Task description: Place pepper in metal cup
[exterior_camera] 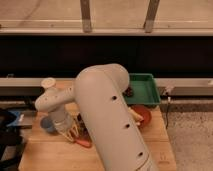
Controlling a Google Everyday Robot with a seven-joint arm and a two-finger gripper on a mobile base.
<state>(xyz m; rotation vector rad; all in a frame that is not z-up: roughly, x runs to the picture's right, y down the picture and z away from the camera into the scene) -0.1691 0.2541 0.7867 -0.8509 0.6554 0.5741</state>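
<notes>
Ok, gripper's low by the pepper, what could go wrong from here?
The gripper sits right beside the blue cup, so a sideways move may knock it. The pepper lies flat and thin, so a grasp could miss. The arm blocks much of the table and no metal cup shows, so the drop spot is unconfirmed.

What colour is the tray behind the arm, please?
Green; the tray shows best in the camera view. The gripper is beside the blue cup.

Your one camera looks down from above and behind the arm (107,117), close, facing across the table (47,156). The gripper (70,132) sits lower left.
</notes>
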